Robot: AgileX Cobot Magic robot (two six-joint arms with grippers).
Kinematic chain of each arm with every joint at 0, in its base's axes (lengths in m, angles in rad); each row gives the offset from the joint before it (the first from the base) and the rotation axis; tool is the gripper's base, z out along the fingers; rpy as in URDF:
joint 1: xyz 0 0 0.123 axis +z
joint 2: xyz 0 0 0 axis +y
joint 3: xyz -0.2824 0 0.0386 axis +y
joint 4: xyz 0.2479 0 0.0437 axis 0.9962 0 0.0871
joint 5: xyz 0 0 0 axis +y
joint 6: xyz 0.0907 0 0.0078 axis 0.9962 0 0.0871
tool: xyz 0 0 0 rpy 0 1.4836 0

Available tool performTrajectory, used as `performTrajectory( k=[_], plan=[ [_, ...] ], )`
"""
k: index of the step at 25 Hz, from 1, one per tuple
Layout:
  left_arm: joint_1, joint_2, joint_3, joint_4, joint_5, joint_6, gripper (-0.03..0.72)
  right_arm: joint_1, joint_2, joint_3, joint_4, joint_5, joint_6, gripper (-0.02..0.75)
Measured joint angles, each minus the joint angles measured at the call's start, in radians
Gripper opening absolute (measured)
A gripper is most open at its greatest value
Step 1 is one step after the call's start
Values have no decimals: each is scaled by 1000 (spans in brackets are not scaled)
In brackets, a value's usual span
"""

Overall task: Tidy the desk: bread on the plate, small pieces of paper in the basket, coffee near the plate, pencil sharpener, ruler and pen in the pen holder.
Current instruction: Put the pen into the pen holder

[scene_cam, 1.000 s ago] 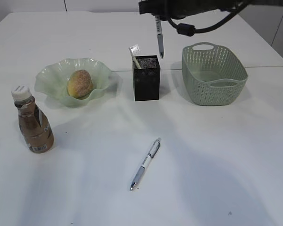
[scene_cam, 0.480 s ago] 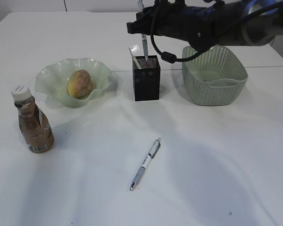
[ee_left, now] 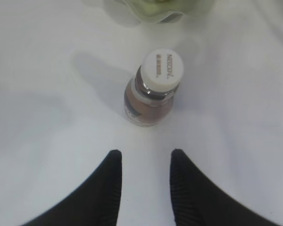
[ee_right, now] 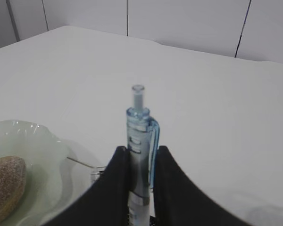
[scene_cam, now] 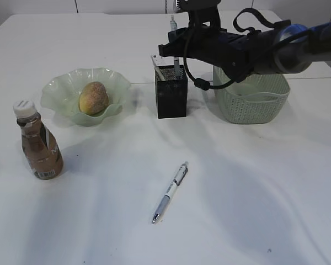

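Observation:
My right gripper [scene_cam: 176,48] is shut on a grey-blue pen [ee_right: 140,136], held upright with its lower end down inside the black mesh pen holder [scene_cam: 171,94]. A pale ruler [scene_cam: 155,62] leans out of the holder's left corner. A second pen [scene_cam: 170,192] lies on the table in front. The bread [scene_cam: 93,97] sits on the green wavy plate [scene_cam: 55,88]. The coffee bottle [ee_left: 153,89] stands left of the plate, just ahead of my open, empty left gripper [ee_left: 145,157]. The pencil sharpener and the paper pieces are out of view.
A green woven basket [scene_cam: 251,94] stands right of the pen holder, partly behind my right arm. The table's far edge runs behind the holder and basket.
My right arm has moved left and down with the pen, from above and right of the pen holder to over it, so the pen's lower end now sits inside. The left gripper is unchanged.

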Motion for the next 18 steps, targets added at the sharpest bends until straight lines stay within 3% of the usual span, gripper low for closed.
performTrajectory(
  k=[18],
  plan=[
    [0,0,0,4,-2,0,238,-12,52,0,-23,0,0,116]
  ],
)
